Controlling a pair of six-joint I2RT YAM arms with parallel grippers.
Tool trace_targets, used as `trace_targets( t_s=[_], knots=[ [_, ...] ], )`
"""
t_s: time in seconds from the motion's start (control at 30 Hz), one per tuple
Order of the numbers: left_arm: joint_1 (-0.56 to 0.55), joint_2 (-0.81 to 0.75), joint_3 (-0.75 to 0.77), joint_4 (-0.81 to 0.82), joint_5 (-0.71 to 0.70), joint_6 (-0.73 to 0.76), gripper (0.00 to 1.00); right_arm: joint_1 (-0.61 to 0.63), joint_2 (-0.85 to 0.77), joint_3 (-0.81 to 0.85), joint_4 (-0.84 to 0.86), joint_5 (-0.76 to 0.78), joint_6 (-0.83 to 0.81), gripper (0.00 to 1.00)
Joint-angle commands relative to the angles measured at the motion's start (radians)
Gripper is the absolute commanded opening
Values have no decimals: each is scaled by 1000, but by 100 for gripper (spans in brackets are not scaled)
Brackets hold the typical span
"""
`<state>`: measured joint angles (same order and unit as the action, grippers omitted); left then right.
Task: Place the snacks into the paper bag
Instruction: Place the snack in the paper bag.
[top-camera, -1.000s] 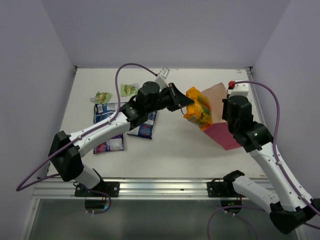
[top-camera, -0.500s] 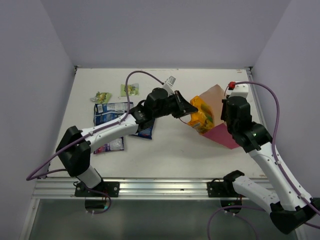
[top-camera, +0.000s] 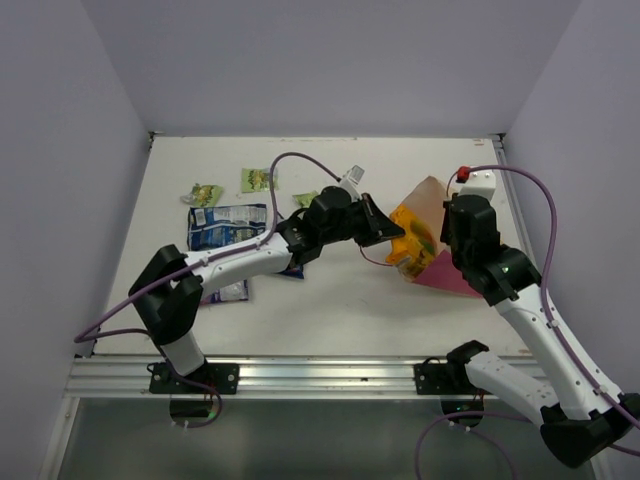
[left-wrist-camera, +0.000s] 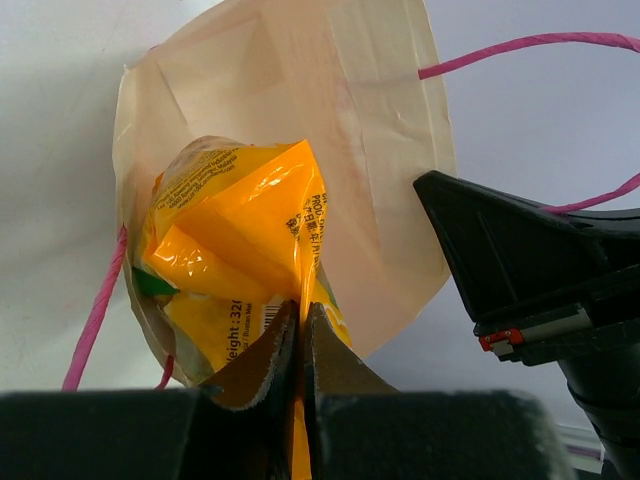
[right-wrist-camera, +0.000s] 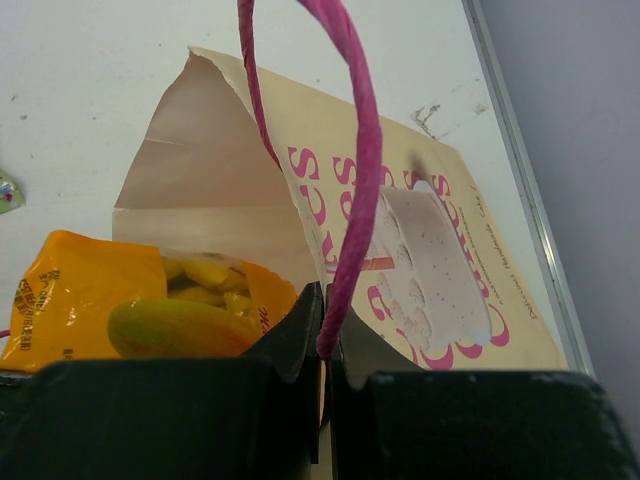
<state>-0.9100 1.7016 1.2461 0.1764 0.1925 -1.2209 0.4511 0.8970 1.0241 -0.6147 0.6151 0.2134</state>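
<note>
My left gripper (top-camera: 392, 232) is shut on the large orange snack packet (top-camera: 415, 238) and holds it partly inside the mouth of the paper bag (top-camera: 428, 190). In the left wrist view the packet (left-wrist-camera: 235, 235) sits inside the cream bag (left-wrist-camera: 340, 90), pinched by my left gripper (left-wrist-camera: 300, 320). My right gripper (right-wrist-camera: 325, 345) is shut on the bag's pink cord handle (right-wrist-camera: 360, 170) and holds the bag (right-wrist-camera: 440, 250) open; the orange packet (right-wrist-camera: 140, 310) shows at its mouth. Two dark blue packets (top-camera: 225, 225), a purple one (top-camera: 225, 290) and three small green ones (top-camera: 258, 179) lie on the table at left.
The white table (top-camera: 340, 300) has walls at the back and both sides. A white camera mount with a red plug sits on my right arm's wrist. The left arm stretches across the middle of the table.
My left gripper has moved right with the orange packet, pushing it further into the bag's mouth. The bag has shifted slightly; the right arm has stayed nearly in place.
</note>
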Motion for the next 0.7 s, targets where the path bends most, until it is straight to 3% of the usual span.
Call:
trace_targets(
  t_s=[0.0,0.33,0.53,0.67],
  knots=[
    [-23,13,-7,196,4,-61,0,4,3,1,41,40,44,0],
    [-63,75,-13,275,12,-94,1,4,6,-1,29,23,73,0],
    [-81,99,-11,275,13,-94,15,6,8,1,27,21,81,0],
    [-93,119,-5,268,27,-98,20,6,14,1,29,20,87,0]
  ],
)
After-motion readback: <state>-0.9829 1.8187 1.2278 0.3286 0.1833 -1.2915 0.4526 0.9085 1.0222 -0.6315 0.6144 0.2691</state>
